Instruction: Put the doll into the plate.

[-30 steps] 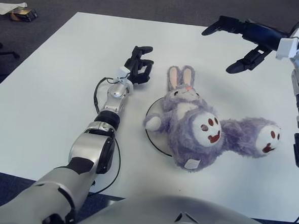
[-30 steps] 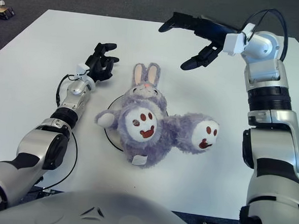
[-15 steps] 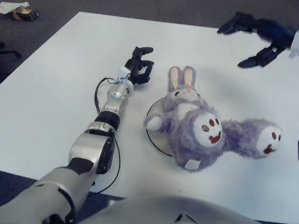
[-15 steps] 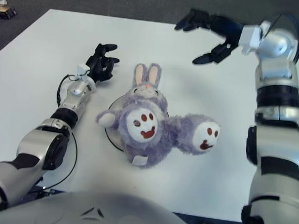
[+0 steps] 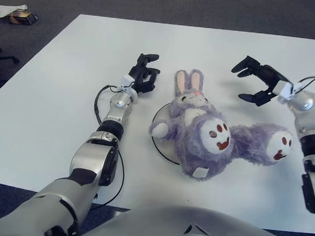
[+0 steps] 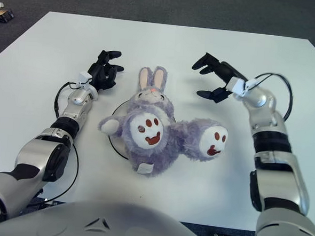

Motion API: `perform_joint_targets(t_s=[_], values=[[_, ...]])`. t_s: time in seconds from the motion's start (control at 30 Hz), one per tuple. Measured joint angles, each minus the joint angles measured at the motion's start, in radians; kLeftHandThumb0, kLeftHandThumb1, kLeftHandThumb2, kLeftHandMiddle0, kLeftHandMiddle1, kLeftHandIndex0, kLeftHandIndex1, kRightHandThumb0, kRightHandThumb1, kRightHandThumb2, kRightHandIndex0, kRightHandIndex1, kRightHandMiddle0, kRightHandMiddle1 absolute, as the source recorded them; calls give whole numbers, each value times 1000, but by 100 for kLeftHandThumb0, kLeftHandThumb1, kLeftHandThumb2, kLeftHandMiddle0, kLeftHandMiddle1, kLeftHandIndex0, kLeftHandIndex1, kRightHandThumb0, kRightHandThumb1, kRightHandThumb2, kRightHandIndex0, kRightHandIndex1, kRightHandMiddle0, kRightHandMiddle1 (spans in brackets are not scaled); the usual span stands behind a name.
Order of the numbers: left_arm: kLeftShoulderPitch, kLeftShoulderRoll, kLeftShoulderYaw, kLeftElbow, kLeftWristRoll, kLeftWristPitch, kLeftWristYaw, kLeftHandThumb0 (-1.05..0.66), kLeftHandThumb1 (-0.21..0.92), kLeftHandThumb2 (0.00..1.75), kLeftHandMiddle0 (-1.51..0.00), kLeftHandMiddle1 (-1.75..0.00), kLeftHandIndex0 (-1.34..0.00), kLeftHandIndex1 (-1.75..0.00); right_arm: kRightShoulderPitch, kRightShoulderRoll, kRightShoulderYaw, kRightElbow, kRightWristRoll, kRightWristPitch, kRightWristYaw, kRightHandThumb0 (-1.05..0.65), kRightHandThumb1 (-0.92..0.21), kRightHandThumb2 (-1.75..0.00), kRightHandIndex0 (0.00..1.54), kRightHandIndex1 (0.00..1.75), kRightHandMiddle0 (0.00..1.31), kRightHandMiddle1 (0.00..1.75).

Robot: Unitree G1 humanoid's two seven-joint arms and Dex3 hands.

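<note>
Doll: purple plush rabbit (image 5: 202, 134) lying on its back, ears pointing away from the robot, two soles with red faces turned up. It sits between the two hands, nearer the left hand's side with its torso, one leg stretched out toward the robot's right.
Plate: white round plate (image 5: 158, 145) with a dark rim, under the doll's torso and mostly covered by it; only the left arc of the rim shows. It lies just right of the left forearm, nearer the robot than the left hand.
Doll on plate: torso and head rest over the plate; the right-hand leg and foot (image 6: 214, 141) lie off it on the table.
Right hand: right hand (image 6: 217, 84) shows beyond the doll's outstretched foot, to the right of the doll's ears. Fingers partly open, holding nothing, apart from the doll.
Left hand: left hand (image 5: 143, 77) shows just left of the doll's ears, fingers loosely curled, nothing in its grasp, not touching the doll.
Table: white table (image 5: 52, 90) carries all of the above.
</note>
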Motion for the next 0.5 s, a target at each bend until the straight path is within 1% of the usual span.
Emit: perform_joint_targets(t_s=[0.03,0.07,0.17,0.2,0.23,0.27,0.3,0.33,0.37,0.43,0.5], values=[[1,-5,8,-3,-10,4,-3,-49,72,96,-30,-128,0,-140,15,19,0,10,-8,-7,-40,-36,-60,-90,42,118,24,154],[2,-9,13,-7,-16,6,-3,-48,72,97,-31,-129,0,-142,24,34,1,18,-18,-12,-69,-36,-69,-77,43,120,27,158],[6,-22,24,-20,-40,18,-5,-46,72,100,-31,-134,0,-148,51,81,5,52,-41,-26,-153,-36,-80,-61,46,123,30,162],[8,-25,26,-24,-44,23,-6,-46,72,100,-31,-134,0,-149,55,94,5,60,-43,-36,-183,-36,-81,-60,46,124,31,163],[9,-27,27,-27,-46,25,-6,-42,79,83,-33,-136,-7,-158,54,102,5,68,-44,-41,-203,-36,-81,-59,48,126,32,164],[10,-31,29,-32,-48,30,-6,-39,84,72,-34,-136,-11,-164,52,110,5,84,-45,-53,-224,-36,-82,-58,49,128,32,164],[12,-33,29,-37,-48,34,-6,-38,86,68,-34,-137,-12,-166,49,116,4,98,-45,-60,-239,-36,-82,-58,49,129,32,164],[15,-35,29,-44,-48,38,-6,-37,88,62,-35,-138,-15,-169,43,124,2,117,-41,-67,-257,-23,-78,-63,49,135,31,164],[19,-36,28,-52,-48,43,-5,-36,89,59,-36,-138,-16,-171,36,133,-3,140,-34,-77,-272,-15,-75,-66,49,140,30,164],[26,-36,27,-65,-45,49,-1,-35,91,56,-37,-139,-17,-173,27,149,-14,177,-19,-93,-286,-8,-71,-73,47,144,29,167],[33,-33,25,-75,-41,54,2,-35,91,54,-38,-141,-18,-174,13,166,-29,226,6,-110,-295,-4,-68,-76,46,147,29,169]])
